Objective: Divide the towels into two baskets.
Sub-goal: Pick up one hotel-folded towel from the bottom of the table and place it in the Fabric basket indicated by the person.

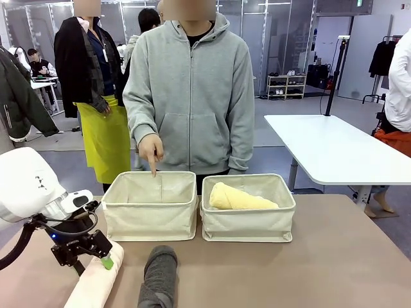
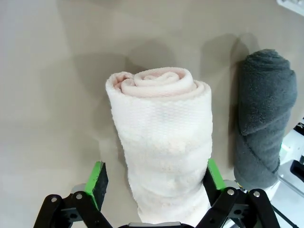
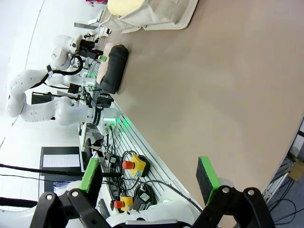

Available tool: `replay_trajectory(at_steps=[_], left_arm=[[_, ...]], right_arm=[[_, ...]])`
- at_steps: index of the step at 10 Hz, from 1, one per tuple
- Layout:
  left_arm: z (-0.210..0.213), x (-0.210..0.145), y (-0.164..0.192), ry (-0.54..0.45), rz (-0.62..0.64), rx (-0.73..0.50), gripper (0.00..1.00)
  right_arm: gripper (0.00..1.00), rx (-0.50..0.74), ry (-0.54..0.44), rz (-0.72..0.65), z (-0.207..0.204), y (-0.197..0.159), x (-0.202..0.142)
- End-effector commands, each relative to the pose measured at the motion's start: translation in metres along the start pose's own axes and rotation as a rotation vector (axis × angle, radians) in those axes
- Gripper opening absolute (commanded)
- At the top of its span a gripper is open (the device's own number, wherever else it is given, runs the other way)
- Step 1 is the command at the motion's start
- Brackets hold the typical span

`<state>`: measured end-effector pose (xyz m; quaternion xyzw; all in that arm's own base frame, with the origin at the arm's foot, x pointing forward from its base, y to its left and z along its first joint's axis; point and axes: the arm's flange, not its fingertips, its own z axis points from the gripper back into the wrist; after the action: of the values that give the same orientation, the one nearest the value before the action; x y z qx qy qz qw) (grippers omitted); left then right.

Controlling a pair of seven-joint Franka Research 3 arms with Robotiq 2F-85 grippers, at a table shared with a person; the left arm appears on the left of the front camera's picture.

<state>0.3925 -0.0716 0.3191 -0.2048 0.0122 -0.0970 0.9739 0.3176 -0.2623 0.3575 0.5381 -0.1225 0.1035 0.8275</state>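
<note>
Fingers point(image 2: 97, 178) of the left gripper point(image 2: 156, 179) are spread astride the pink towel point(image 2: 161, 137) for pickup; closure, then carriage to the empty basket point(image 1: 151, 221), is called for.

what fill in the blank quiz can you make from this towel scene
1. The open left end effector straddles the ____ towel.
2. Beside it on the table lies the ____ towel.
3. The yellow towel is in the robot's ____ basket.
4. The person's hand points into the robot's ____ basket.
Missing words: pink, grey, right, left.
</note>
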Motion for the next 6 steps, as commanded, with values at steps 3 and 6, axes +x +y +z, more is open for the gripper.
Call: replay_trajectory(at_steps=[3, 6], left_arm=[[-0.0392, -0.0856, -0.0085, 0.002, 0.016, 0.073, 0.77], [-0.0335, -0.0869, -0.0108, -0.013, 0.011, 0.059, 0.48]], right_arm=[[1.0, -0.013, -0.002, 0.0, -0.0023, 0.0038, -0.0041], [1.0, -0.013, -0.002, 0.0, -0.0023, 0.0038, -0.0041]])
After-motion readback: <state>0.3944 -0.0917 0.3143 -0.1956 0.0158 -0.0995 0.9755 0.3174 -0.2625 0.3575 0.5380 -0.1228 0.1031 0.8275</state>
